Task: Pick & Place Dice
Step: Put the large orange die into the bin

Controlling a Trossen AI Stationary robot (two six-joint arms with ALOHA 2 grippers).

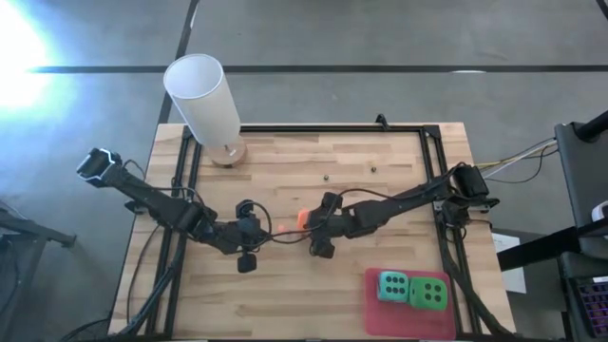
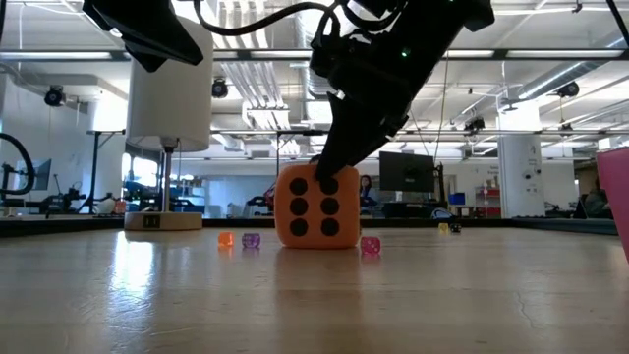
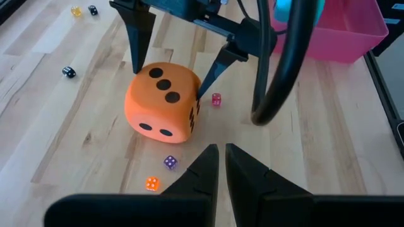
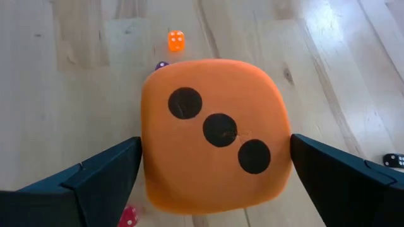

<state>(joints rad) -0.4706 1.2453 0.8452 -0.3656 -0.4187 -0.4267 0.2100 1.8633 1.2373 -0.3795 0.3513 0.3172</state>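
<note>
Between our right gripper's (image 4: 214, 180) wide-spread fingers (image 3: 140, 38) sits the orange die (image 4: 216, 132), its three-pip face turned up toward the wrist. One finger stands on each side of the cube, just beside it; we cannot tell whether either one touches. The die rests on the wooden table (image 1: 380, 176), near its middle, with its six-pip face toward the low camera and a two-pip face toward our left arm.

Around the die lie several tiny dice: a small orange one (image 3: 151, 183), a purple one (image 3: 170, 162) and a pink one (image 3: 216, 99) close by, and two black ones (image 3: 68, 72) farther off.

At the table's near right corner lies the pink tray (image 1: 385, 313). It holds the teal die (image 1: 392, 285) and one bright green die (image 1: 429, 294), side by side and touching.

Our left gripper (image 3: 221, 157) waits well above and to the left of the orange die, facing it, its fingers nearly together and holding nothing.

At the far left edge of the table stands a tall white cylinder (image 1: 204, 100) on a round wooden base (image 1: 227, 154), well apart from both grippers.
</note>
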